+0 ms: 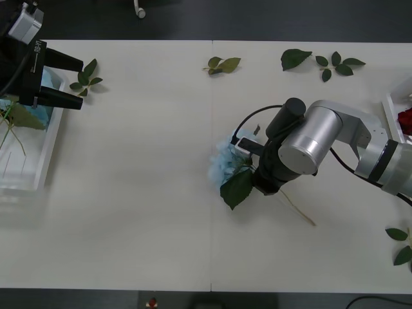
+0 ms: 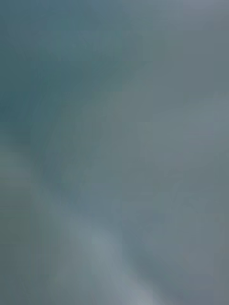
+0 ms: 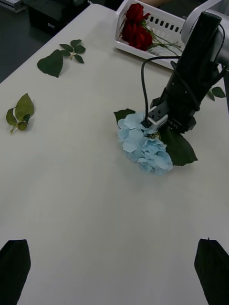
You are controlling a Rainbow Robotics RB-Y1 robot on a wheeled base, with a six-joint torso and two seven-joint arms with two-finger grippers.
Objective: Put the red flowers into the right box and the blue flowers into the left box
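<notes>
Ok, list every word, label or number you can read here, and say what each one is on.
No text can be read.
The small white tag on the right gripper, down at the blue flower, is too small to tell if it carries print.
The left gripper, black, bears no readable marking.
The table and the scattered leaves carry no writing.

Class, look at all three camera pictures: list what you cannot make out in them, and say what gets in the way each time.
- Right gripper: its fingers are buried in the blue flower, front view and left wrist view, so open or shut is unknown.
- Right wrist view: one grey-blue blur, nothing recognisable.
- Right box: cut off by the front view's edge.
- Left box: partly covered by the left arm, front view.
</notes>
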